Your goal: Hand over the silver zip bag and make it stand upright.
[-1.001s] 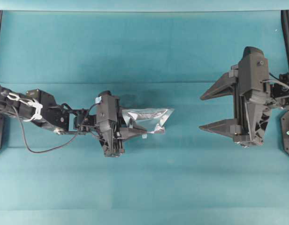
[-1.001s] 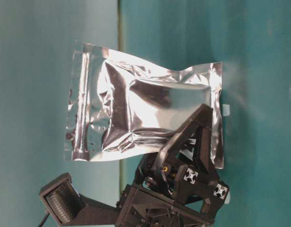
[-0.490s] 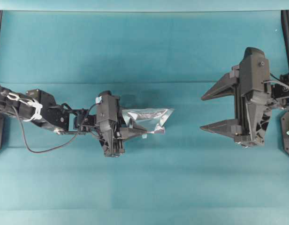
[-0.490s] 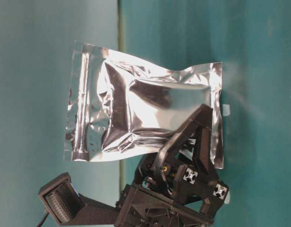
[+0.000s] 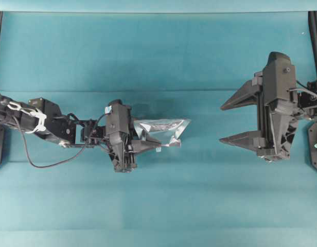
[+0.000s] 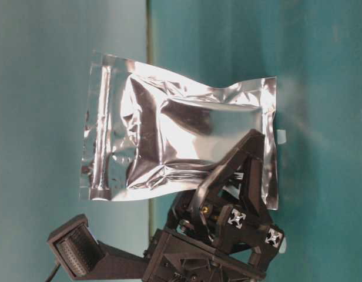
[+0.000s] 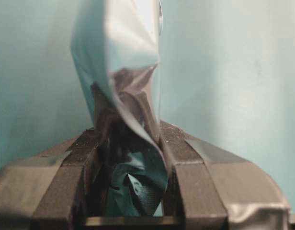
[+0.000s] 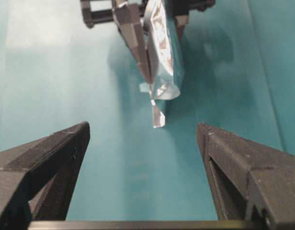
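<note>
The left gripper (image 5: 157, 143) is pinching the silver zip bag (image 5: 163, 129) between its two fingers, holding it up over the blue table (image 5: 158, 56). Well off to the right of the bag, the right gripper (image 5: 224, 123) has its jaws spread wide with nothing in them.

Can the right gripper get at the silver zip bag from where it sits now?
Probably yes. The right gripper stands wide open, facing the silver zip bag, which the left gripper holds out toward it. Only bare teal table lies between them, and the bag's free end lines up between the open jaws.
</note>
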You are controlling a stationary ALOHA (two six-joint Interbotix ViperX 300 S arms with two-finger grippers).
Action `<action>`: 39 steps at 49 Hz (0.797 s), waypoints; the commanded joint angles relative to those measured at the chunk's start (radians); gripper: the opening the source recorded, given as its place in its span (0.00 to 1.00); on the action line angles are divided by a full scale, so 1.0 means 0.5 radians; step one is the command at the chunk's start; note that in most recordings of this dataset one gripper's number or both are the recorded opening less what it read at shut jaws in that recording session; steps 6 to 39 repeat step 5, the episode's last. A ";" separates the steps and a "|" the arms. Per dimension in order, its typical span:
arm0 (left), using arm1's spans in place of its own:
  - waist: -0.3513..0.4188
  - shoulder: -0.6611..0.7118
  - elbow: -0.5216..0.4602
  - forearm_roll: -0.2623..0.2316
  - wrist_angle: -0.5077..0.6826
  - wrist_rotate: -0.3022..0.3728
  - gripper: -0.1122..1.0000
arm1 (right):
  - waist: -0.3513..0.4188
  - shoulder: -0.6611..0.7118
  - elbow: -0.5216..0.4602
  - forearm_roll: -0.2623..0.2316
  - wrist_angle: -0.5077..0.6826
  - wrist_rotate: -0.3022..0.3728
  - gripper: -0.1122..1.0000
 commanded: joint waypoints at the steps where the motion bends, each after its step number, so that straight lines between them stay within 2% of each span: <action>1: -0.009 -0.025 -0.009 0.006 -0.006 0.003 0.36 | 0.003 -0.015 -0.018 -0.003 -0.018 0.021 0.91; 39: -0.012 -0.025 -0.009 0.009 -0.003 0.003 0.36 | 0.003 -0.015 -0.018 -0.003 -0.018 0.025 0.91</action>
